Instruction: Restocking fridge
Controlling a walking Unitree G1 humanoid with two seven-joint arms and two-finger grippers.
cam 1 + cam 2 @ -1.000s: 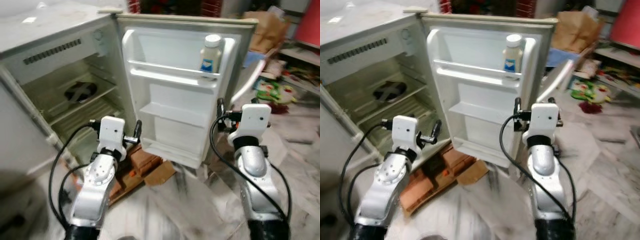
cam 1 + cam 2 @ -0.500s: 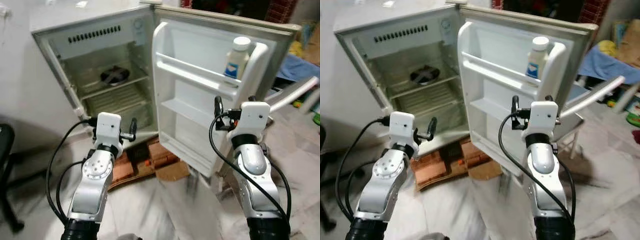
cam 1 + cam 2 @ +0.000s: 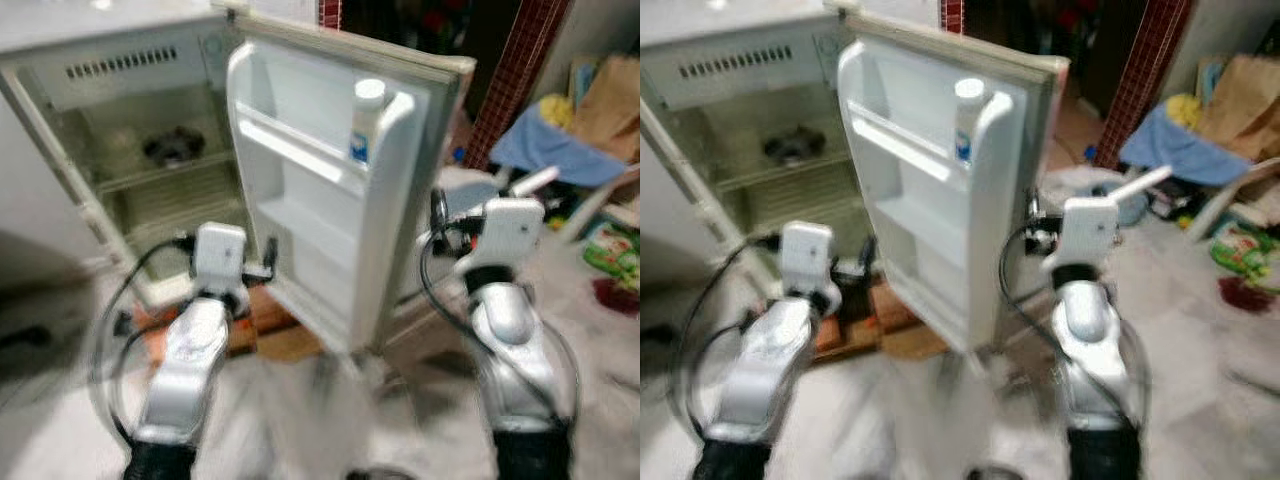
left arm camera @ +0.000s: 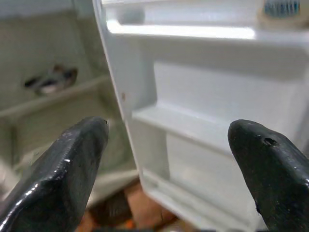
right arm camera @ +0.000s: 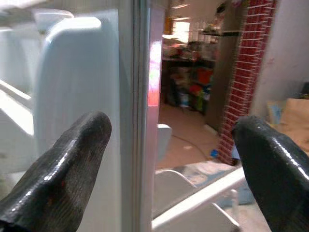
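Fridge (image 3: 130,150): open, interior ahead and left of the left claw (image 4: 169,169), 1 dark item (image 3: 172,148) on its upper shelf. Left claw: fingers (image 4: 72,169) spread wide, empty, raised before the lower door shelves. Fridge door (image 3: 320,200): swung open, standing between the 2 claws. Bottle (image 3: 366,120): white, blue label, upright in the top door shelf, above and between both claws. Right claw (image 5: 169,169): fingers wide apart, empty, level with the door's outer edge. Blue cloth (image 3: 550,150): beyond the right claw, well apart.
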